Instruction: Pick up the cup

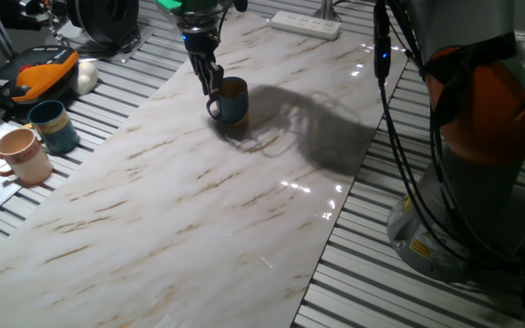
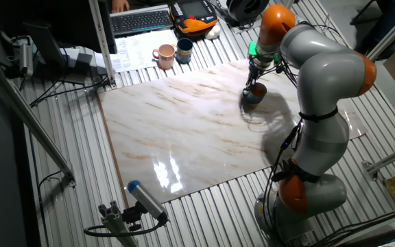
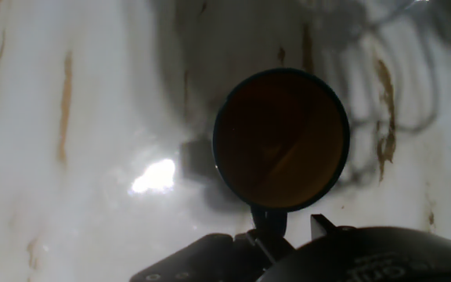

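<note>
Cup (image 1: 231, 100) is sitting upright on the marble board (image 1: 199, 200), toward its far end, handle facing the near-left side in one fixed view. Gripper (image 1: 212, 84) is hanging right at the cup's handle side, fingertips down at rim level. The fingers look close together and seem to be straddling the rim or the handle top, but whether they are actually pinching it cannot be told. Cup base looks to be resting on the board, so no lift yet.

Step in hand, as judged: holding the closed grasp still, just ahead of opening. The next move is calling for opening the fingers to let go of the cup. A pull from one side could tip or swing the cup.

What the views are each giving:
- One fixed view is showing finger height against the rim, plus a teal mug (image 1: 54, 125) and a pinkish mug (image 1: 24, 156) close together, off the board at the left.
- The other fixed view is showing the whole arm (image 2: 324, 103) bent over the cup (image 2: 255, 95) and the board's full outline, but the fingers are too small to read.
- Hand view is looking straight down into the cup (image 3: 280, 139): round rim, orange-tan inside, handle pointing toward the gripper body (image 3: 327, 254) at the bottom edge. Fingertips are not clearly visible here.
</note>
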{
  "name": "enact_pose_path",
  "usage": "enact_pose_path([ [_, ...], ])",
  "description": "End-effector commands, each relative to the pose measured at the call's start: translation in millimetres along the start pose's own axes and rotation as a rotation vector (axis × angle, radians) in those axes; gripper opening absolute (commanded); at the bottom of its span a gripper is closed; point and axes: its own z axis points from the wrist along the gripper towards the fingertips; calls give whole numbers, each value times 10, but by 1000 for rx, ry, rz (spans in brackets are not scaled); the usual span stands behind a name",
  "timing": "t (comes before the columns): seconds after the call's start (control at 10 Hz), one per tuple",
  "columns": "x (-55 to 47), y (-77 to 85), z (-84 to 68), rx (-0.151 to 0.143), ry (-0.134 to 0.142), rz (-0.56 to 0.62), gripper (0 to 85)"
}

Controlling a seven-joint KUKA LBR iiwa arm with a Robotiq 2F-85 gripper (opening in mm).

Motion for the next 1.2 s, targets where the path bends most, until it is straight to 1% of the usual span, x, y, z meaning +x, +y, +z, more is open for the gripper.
enact_pose_path([
  [0.0, -2, 4, -4, 14, -10, 5, 340],
  [0.1, -7, 9, -18, 20, -13, 5, 340],
  [0.2, -15, 15, -32, 11, -10, -1, 340],
  [0.3, -26, 12, -33, -7, -7, -20, 340],
  [0.4, -26, 8, -28, -29, -26, -57, 340],
  [0.5, -24, 2, -23, -34, -37, -69, 340],
  [0.6, -22, -1, -25, -45, -50, -89, 340],
  [0.7, -23, -2, -27, -49, -48, -88, 170],
  [0.9, -18, -13, -37, -64, -43, -86, 170],
  [1.0, -17, -19, -30, -67, -44, -88, 170],
  [1.1, -25, -32, -23, -67, -36, -84, 170],
])
